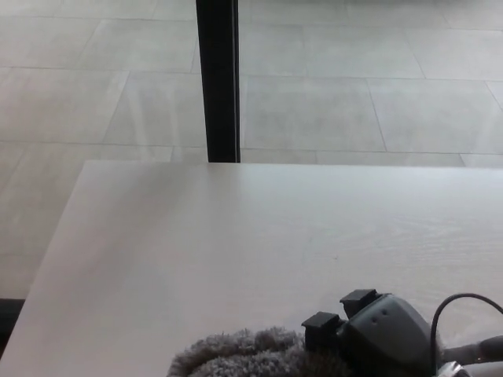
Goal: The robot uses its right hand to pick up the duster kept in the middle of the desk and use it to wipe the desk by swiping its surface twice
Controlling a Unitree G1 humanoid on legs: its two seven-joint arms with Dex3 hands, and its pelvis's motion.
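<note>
The grey fluffy duster [240, 355] lies on the pale desk [236, 236] at the bottom edge of the head view, mostly cut off by the frame. My right hand [377, 334] sits on its right part, black and bulky, with a cable looping off to the right. The hand is shut on the duster, and its fingers show above the fluff. My left hand does not show.
A black vertical post [218, 78] stands just beyond the desk's far edge. Grey tiled floor [354, 78] spreads behind and to the left of the desk. The desk's left edge runs diagonally down toward the bottom left corner.
</note>
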